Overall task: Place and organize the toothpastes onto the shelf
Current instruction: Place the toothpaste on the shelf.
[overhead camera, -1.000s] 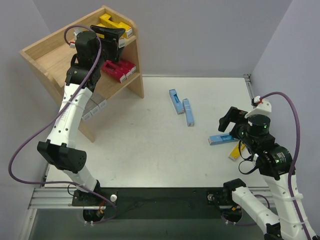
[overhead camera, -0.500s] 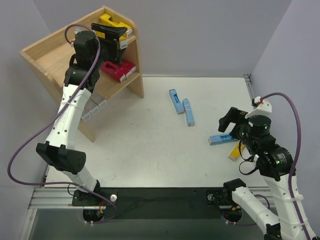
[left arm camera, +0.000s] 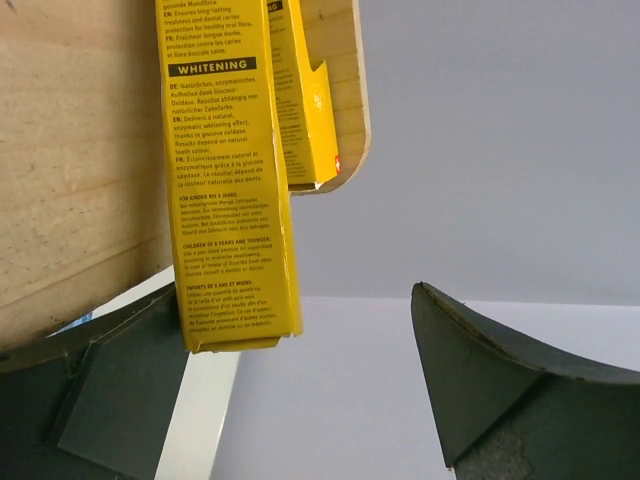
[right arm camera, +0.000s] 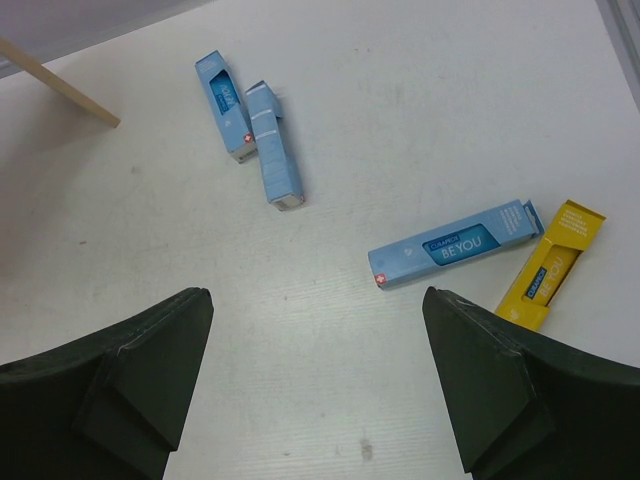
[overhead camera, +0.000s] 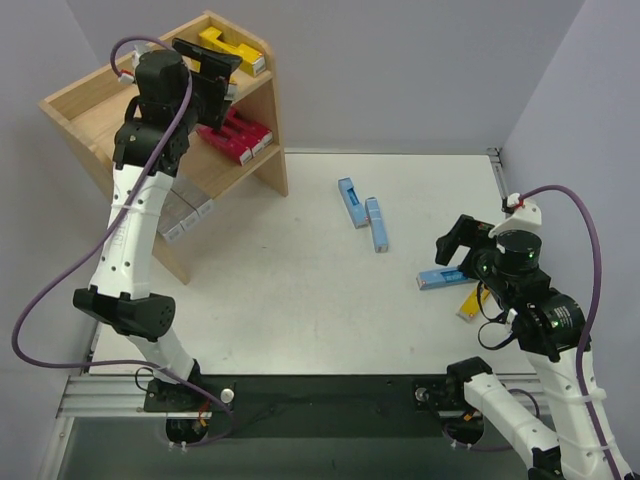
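Light wooden shelf (overhead camera: pixel 270 150) in the far left corner, two tiers. Left gripper (left arm camera: pixel 297 295) raised at the right end of the shelf's top tier, jaws spread wide, grasping nothing. Two yellow cartons (left arm camera: pixel 235 170) lying on that tier's wood, the nearer one just beside one finger (left arm camera: pixel 120 370) and well clear of the other.

Likely step: letting go of a yellow carton on the shelf and pulling clear. Best done by backing straight away from the shelf with jaws held wide, so that no finger drags the carton out of its row or over the edge, then checking that both lie parallel.

Red cartons (overhead camera: pixel 240 138) on the shelf's lower tier, right end. Silver cartons (overhead camera: pixel 187 215) on the same tier, left end, partly hidden by the arm.

Plain grey walls behind and beside the shelf. White table (overhead camera: pixel 300 300) spreading to the right of the shelf. Right gripper (right arm camera: pixel 315 295) hovering well right of the shelf, jaws parted, empty. Below it, a lone blue carton (right arm camera: pixel 455 243) and a stray yellow carton (right arm camera: pixel 553 265), ends close together, contact unclear. A blue pair (right arm camera: pixel 225 92) side by side, between those and the shelf.
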`<act>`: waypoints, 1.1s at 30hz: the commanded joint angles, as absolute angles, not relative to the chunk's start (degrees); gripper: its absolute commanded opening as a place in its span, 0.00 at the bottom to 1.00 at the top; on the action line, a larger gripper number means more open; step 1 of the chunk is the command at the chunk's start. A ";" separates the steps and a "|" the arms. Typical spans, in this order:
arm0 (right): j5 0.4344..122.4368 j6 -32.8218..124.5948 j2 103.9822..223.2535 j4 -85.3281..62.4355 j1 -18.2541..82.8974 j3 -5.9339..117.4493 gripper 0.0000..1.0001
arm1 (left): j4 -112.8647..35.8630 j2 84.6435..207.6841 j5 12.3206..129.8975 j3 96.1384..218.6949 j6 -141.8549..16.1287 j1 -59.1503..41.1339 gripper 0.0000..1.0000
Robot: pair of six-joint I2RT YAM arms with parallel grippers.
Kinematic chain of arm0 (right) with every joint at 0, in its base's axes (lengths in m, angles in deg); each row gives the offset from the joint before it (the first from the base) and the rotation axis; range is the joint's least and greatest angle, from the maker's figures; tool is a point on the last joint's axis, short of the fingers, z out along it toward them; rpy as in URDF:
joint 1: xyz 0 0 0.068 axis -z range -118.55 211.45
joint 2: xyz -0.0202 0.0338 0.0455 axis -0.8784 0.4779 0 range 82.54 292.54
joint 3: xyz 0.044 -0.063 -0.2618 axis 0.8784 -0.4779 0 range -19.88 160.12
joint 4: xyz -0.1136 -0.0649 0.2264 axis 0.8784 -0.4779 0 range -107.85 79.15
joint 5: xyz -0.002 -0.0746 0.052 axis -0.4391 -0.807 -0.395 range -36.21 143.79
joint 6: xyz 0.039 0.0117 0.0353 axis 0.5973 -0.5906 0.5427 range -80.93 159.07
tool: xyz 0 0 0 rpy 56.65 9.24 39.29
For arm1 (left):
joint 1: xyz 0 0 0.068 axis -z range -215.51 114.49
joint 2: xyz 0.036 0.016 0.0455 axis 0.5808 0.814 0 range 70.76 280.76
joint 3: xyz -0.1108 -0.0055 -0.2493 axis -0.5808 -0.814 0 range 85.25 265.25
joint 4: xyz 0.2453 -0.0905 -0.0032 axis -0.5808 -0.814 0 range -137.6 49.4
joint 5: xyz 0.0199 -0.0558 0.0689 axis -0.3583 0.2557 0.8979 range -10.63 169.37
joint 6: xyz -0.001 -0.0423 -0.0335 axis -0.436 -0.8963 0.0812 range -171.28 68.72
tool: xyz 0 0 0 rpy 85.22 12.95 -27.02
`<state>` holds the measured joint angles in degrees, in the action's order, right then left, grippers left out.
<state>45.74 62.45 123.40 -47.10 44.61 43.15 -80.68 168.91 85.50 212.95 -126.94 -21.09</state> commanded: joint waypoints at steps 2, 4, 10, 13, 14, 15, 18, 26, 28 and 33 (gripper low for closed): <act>46.06 62.45 122.97 -45.92 45.10 42.53 0.91 | -86.22 168.41 89.74 214.54 -122.83 -20.57 0.97; 46.24 62.28 122.97 -45.92 45.19 42.53 0.91 | -85.96 167.62 91.23 212.70 -121.87 -20.39 0.97; 46.76 61.92 123.49 -45.92 45.36 42.61 0.91 | -86.31 168.14 90.18 212.86 -121.25 -19.87 0.97; 47.03 62.19 123.58 -45.74 45.36 42.53 0.91 | -88.94 169.11 92.90 215.67 -118.79 -18.29 0.97; 47.03 62.19 123.58 -45.74 45.45 42.53 0.91 | -89.21 168.85 93.17 215.68 -118.52 -18.19 0.97; 47.03 62.19 123.49 -45.74 45.45 42.44 0.91 | -89.38 168.50 93.43 215.07 -118.26 -18.11 0.97; 47.11 62.19 123.23 -45.74 45.45 42.17 0.91 | -89.91 166.91 95.54 212.96 -116.41 -16.97 0.97; 47.46 62.01 123.14 -45.74 45.72 41.73 0.91 | -88.42 160.77 106.78 208.91 -100.88 -11.26 0.97; 47.82 62.19 123.23 -45.74 45.72 41.47 0.91 | -86.05 159.71 110.21 208.99 -92.73 -9.06 0.97; 48.52 62.19 123.41 -45.74 45.80 41.21 0.91 | -75.71 155.14 116.19 206.72 -74.87 -3.61 0.97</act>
<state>47.79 62.54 123.33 -47.08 45.39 41.60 -86.71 160.75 108.98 207.81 -93.13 -6.56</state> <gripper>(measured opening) 0.908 0.973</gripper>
